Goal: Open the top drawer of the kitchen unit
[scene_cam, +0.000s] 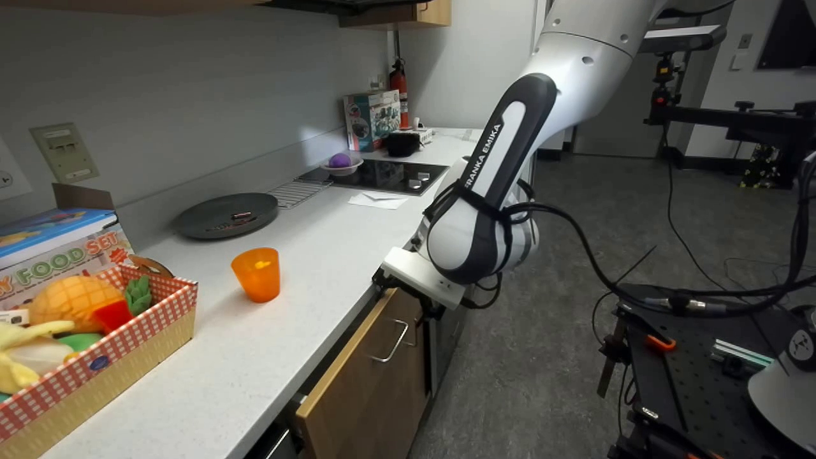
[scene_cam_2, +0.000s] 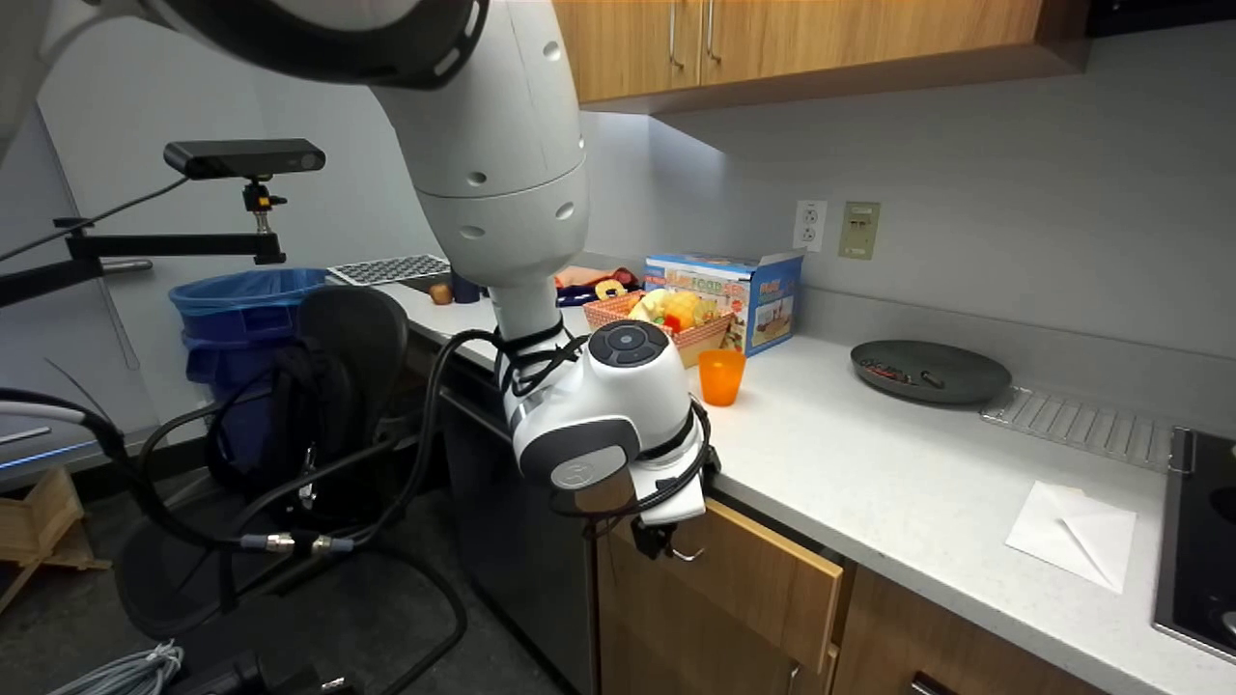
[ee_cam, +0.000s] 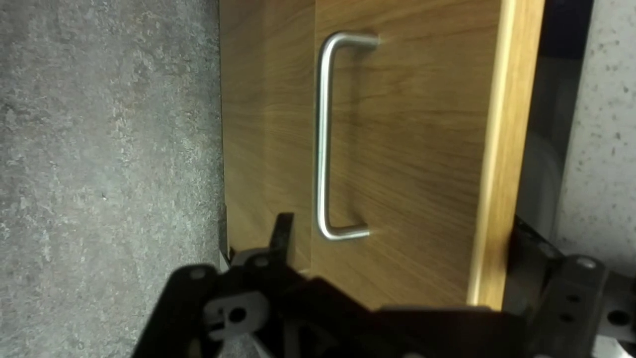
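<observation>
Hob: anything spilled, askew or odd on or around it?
No spill shows. Odd: in an exterior view, a bowl with a purple ball in it seems to stand on the hob, and paper lies nearby on the worktop. Neither seems suited to a cooking area.

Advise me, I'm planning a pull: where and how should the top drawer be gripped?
Probably at the upper edge of the top drawer, from above, one finger inside its front and one outside. It stands ajar, so that straight, slim edge lies clear of the worktop, leaving a gap behind it, and the open hand seems astride it.
</observation>
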Tool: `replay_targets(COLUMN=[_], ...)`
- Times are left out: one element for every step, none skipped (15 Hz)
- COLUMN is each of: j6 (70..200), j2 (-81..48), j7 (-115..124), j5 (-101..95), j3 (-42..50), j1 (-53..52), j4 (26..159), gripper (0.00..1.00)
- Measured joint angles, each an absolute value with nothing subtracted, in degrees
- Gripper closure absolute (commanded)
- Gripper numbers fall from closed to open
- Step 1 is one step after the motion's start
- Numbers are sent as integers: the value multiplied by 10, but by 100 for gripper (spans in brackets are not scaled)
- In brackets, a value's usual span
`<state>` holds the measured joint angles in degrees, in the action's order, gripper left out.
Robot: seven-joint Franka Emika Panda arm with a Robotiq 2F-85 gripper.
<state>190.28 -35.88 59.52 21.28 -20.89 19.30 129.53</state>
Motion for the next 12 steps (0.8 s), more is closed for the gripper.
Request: replay_targets(j6=[1903, 1903, 1902, 1902, 1900, 1896, 1891, 1885, 1876, 1869, 1861, 1854], j2=[-359, -358, -356, -353, -348, -340, -330, -319, -308, -298, -288, -277], j7=[595, 595, 595, 595, 595, 595, 595, 594, 594, 594, 594, 593], j5=[215, 218, 219, 220, 221, 225, 231, 232, 232, 232, 232, 232], j3=[-209, -209, -209, -209, -208, -207, -205, -204, -203, -202, -200, -198], j1=[192, 192, 192, 191, 191, 190, 188, 188, 190, 193, 196, 199], j4=[1295, 1296, 1298, 1302, 1309, 1318, 1331, 1344, 1357, 1369, 1381, 1393], gripper=[0, 0, 0, 0, 0, 0, 0, 0, 0, 0, 0, 0])
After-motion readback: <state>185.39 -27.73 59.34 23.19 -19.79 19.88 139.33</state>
